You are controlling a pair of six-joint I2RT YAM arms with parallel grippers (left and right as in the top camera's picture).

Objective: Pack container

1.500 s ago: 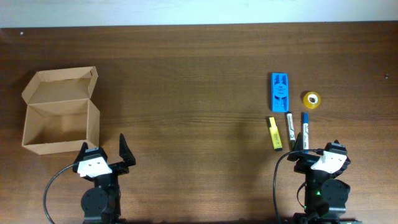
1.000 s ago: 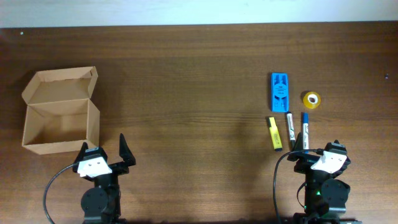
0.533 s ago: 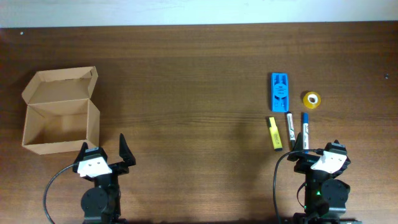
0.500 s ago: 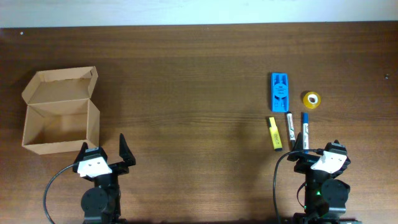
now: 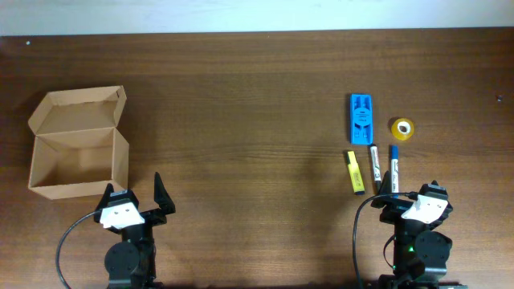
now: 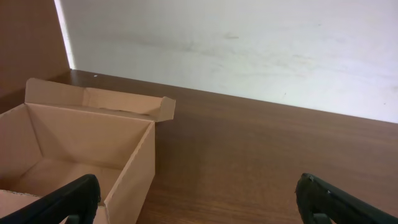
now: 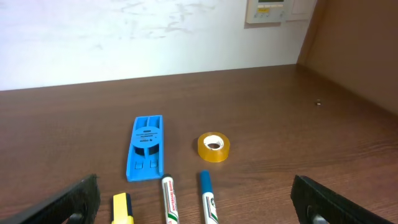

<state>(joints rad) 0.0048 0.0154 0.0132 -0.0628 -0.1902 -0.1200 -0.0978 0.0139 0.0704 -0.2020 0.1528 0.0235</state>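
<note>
My left gripper point(image 5: 134, 191) hangs released, jaws spread wide, nothing between them; the container point(image 6: 134, 171) stands just ahead and to its left, lid flap folded back on the far side, bare cardboard floor showing inside; my right gripper point(image 5: 409, 191) is likewise spread and grips nothing; just ahead of it lie a yellow highlighter point(image 7: 122, 208), a white marker point(image 7: 169, 202) and a blue marker point(image 7: 207, 199), side by side; beyond them sit a blue plastic case point(image 7: 146, 155) and a roll of yellow tape point(image 7: 214, 147); the container is well apart to this gripper's left.
</note>
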